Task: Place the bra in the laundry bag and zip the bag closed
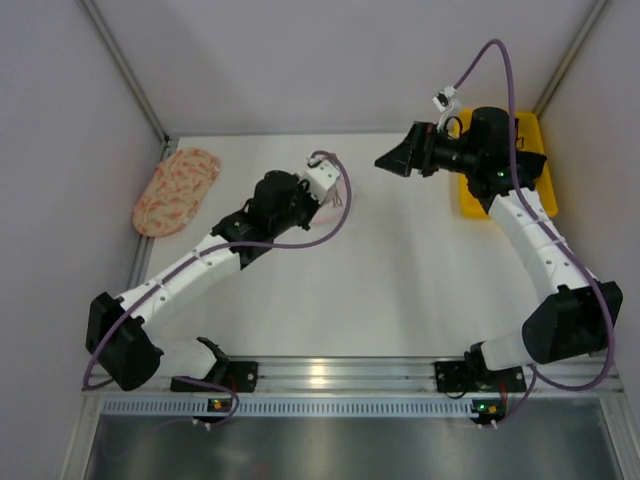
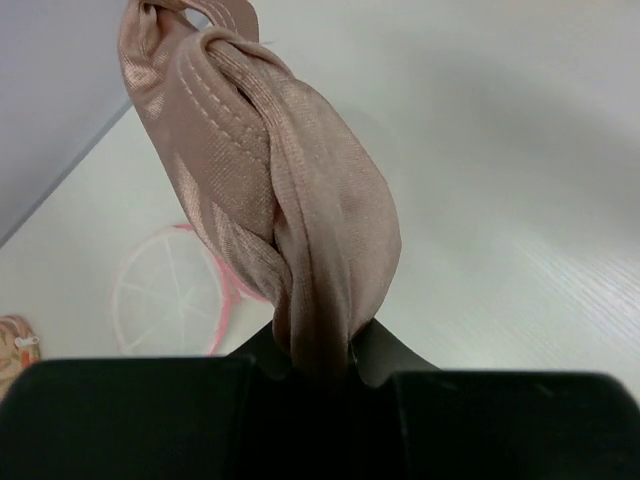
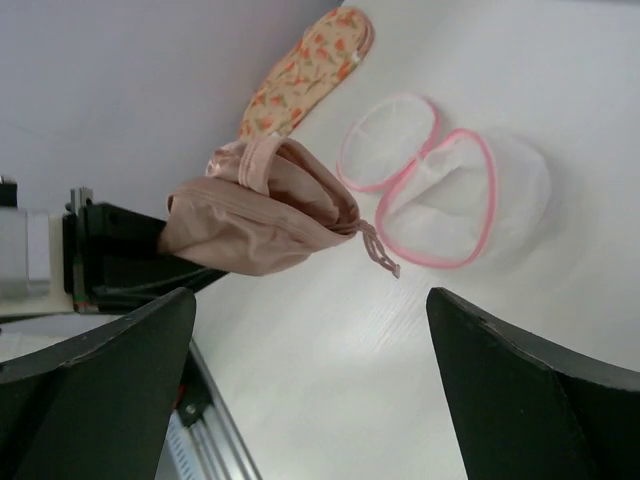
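— Where is the bra (image 3: 260, 215)?
— Bunched, clamped in the left gripper (image 2: 315, 360), above the table (image 2: 520, 220).
— And the laundry bag (image 3: 450, 200)?
— Lying unzipped on the table; the right gripper (image 3: 310, 300) gapes wide.

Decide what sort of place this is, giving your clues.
Probably a robot lab test cell: a white table walled by plain panels, with the left arm and right arm bolted to a metal rail.

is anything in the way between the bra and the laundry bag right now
Nothing visible. The bra is clamped in the left gripper, and the laundry bag lies open just past it, with only bare table between them.
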Motion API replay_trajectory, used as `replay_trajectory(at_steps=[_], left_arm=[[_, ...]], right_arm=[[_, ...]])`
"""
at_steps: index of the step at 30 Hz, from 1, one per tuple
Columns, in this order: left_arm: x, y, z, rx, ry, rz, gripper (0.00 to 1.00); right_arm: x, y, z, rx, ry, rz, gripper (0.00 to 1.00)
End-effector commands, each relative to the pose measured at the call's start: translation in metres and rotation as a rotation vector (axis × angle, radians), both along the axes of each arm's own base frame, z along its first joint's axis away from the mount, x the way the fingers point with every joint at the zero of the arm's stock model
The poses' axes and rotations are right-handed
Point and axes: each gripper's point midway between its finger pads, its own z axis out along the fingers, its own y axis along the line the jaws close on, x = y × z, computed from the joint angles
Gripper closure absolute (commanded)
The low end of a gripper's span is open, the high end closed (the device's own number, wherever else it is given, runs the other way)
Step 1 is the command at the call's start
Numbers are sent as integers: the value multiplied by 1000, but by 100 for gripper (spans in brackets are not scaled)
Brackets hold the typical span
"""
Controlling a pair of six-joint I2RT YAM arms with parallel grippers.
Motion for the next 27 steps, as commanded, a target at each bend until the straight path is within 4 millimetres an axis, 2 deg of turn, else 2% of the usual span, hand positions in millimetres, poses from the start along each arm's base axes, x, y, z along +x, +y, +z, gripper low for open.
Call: replay_trajectory(at_steps=[1, 2, 3, 4, 5, 6, 7, 8, 9, 10, 11, 12, 15, 16, 17, 18, 19, 20, 23, 27], left_arm=[[18, -3, 51, -207, 18, -8, 100], [34, 8, 51, -238, 43, 42, 100], [40, 12, 55, -262, 53, 55, 100], [46, 12, 68, -300, 55, 41, 100], [60, 25, 66, -327, 78, 86, 100], [67, 30, 75, -350, 73, 97, 100], [69, 29, 75, -368, 91, 76, 100], [78, 42, 74, -378, 98, 104, 100], [82, 47, 77, -413, 107, 122, 100], [84, 51, 77, -428, 114, 129, 100], [88, 59, 77, -456, 133, 138, 100], [90, 64, 76, -469, 145, 143, 100], [97, 80, 73, -519, 178, 163, 100], [100, 83, 72, -533, 188, 168, 100], [101, 86, 72, -565, 211, 169, 100], [101, 88, 73, -583, 221, 163, 100], [104, 91, 74, -597, 227, 163, 100], [105, 96, 76, -612, 227, 169, 100], [106, 98, 80, -631, 238, 146, 100], [99, 93, 85, -614, 249, 54, 100]], right_arm=[[26, -14, 23, -100, -209, -20, 1], [35, -13, 26, -117, -241, -10, 0], [37, -11, 26, -136, -284, 22, 1], [41, -10, 26, -138, -288, 29, 1], [51, -6, 24, -132, -299, 36, 1], [56, -4, 23, -119, -289, 38, 1], [65, 1, 14, -107, -263, 48, 1], [70, 5, 14, -89, -263, 59, 1], [71, 10, 11, -55, -223, 91, 1], [77, 14, 3, -41, -177, 93, 1], [97, 17, -10, -40, -111, 65, 0], [101, 21, -19, -41, -60, 55, 0], [121, 27, -48, -198, -157, 0, 0], [126, 33, -66, -206, -128, 5, 1], [128, 38, -74, -194, -101, 5, 1], [130, 45, -81, -148, -31, -6, 4], [136, 50, -98, -129, 6, -4, 9], [138, 53, -104, -110, 31, -5, 19], [137, 62, -127, -83, 98, -5, 32], [121, 75, -152, -98, 149, -7, 38]])
